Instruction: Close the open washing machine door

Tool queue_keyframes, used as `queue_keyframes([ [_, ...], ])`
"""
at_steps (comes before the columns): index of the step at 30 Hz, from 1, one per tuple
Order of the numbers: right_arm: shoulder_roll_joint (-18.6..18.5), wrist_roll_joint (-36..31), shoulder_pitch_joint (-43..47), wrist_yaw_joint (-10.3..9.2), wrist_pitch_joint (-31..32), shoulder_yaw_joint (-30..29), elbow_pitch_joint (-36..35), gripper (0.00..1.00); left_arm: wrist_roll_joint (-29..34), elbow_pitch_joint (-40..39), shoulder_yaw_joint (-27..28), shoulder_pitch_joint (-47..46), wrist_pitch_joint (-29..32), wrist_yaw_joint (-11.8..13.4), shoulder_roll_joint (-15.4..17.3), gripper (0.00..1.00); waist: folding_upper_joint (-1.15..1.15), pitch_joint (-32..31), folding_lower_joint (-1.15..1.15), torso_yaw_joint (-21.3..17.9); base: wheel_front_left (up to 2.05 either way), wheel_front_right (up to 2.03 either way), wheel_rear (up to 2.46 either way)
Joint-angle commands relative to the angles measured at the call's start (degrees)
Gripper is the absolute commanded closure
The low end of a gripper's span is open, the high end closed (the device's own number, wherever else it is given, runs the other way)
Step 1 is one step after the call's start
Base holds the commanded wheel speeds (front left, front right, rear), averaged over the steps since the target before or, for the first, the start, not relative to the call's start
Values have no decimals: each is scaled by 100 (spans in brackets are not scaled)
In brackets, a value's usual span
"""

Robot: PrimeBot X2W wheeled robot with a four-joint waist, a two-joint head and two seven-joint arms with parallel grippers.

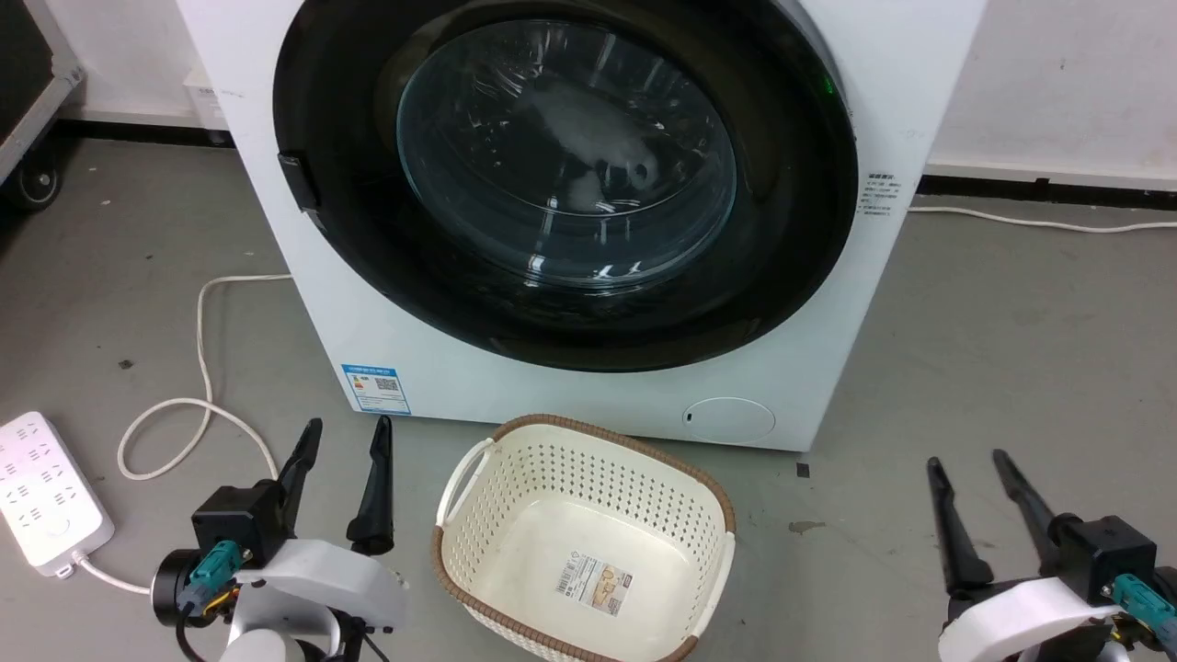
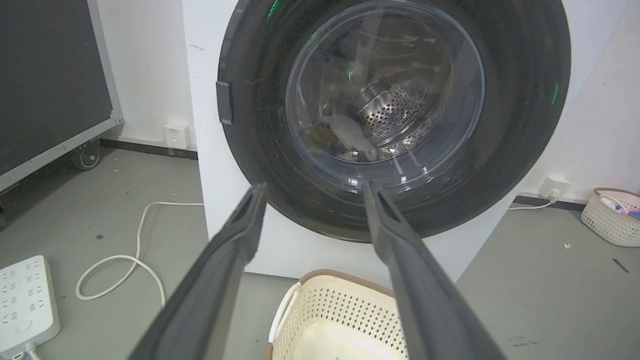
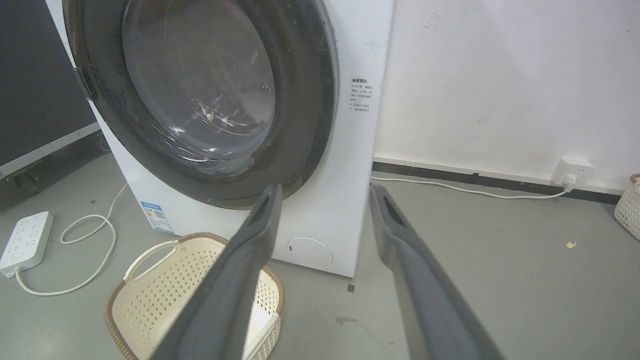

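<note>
A: How do the grippers stand?
B: The left gripper (image 1: 349, 423) is spread and empty, on the floor side before the washing machine (image 1: 552, 405), near its left corner; the right gripper (image 1: 966, 460) is spread and empty too, off the machine's right side.
A: And the door?
B: The washing machine door (image 1: 565, 175) lies shut against the machine's front; a cream basket (image 1: 552, 496) stands just before the machine; a power strip (image 1: 46, 487) lies left of it.

The head camera looks down from high up at the white box-shaped washing machine (image 1: 552, 395). The left wrist camera sits low, facing its big round shiny black door (image 2: 515, 125) straight on; the right one looks from the right side. All share the cream holey plastic basket (image 1: 588, 424).
</note>
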Motion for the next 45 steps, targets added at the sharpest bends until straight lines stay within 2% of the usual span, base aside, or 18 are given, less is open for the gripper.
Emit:
queue_keyframes([
  [1, 13, 39, 98, -4, 18, 5, -45, 0, -29, 21, -6, 49, 33, 38, 6, 0, 0, -3, 0, 9, 0, 0, 0],
  [11, 14, 326, 63, -4, -28, -46, -38, 0, -153, 103, -17, -30, 109, 74, 3, 0, 0, -19, 0, 14, 0, 0, 0],
  [31, 14, 372, 6, -4, -204, 38, 106, 0, -397, 127, -4, -30, 128, 124, 12, 0, 0, 14, 0, 62, 0, 0, 0],
  [32, 0, 353, 9, 0, -179, 32, 89, 100, -390, 119, -8, -3, 138, 106, 1, 100, 0, 20, 0, 64, 0, 0, 0],
  [45, 1, 315, 29, 0, -72, 85, -5, 100, -243, -6, 1, 65, 217, 140, -27, 100, 0, 15, 0, 98, 0, 0, 0],
])
